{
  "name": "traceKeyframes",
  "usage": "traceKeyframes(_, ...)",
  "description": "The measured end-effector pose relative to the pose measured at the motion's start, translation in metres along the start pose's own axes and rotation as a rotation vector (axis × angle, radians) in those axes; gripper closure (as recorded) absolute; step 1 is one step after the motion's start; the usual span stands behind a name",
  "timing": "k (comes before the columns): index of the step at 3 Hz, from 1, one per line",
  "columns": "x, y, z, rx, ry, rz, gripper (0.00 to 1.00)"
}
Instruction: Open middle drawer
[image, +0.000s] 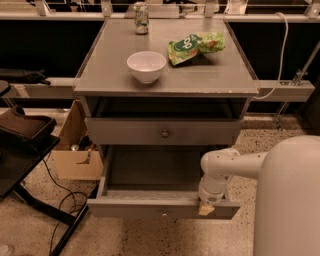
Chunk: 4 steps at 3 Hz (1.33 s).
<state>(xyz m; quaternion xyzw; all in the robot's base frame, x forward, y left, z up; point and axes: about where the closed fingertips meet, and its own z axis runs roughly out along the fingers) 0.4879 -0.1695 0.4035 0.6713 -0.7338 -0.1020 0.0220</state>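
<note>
Standing open, middle drawer (140, 207), gripper (206, 209) at its front

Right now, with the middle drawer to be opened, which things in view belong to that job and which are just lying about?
For the job: middle drawer, pulled out; its knob; gripper, at that drawer's front edge, right of the knob.

Lying about: bowl, snack bag and can on the cabinet top; cardboard box on the floor.
</note>
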Motion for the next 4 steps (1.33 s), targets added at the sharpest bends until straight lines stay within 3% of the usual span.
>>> traceKeyframes(1,0.000,-0.002,0.000,0.000,0.000,0.000,0.07)
traceKeyframes(2,-0.012,0.012,-0.057,0.062,0.030,-0.056,0.00)
traceKeyframes(3,-0.033,0.077,-0.126,0.097,0.082,-0.141,0.00)
traceKeyframes(4,-0.039,0.115,-0.221,0.239,0.094,-0.191,0.00)
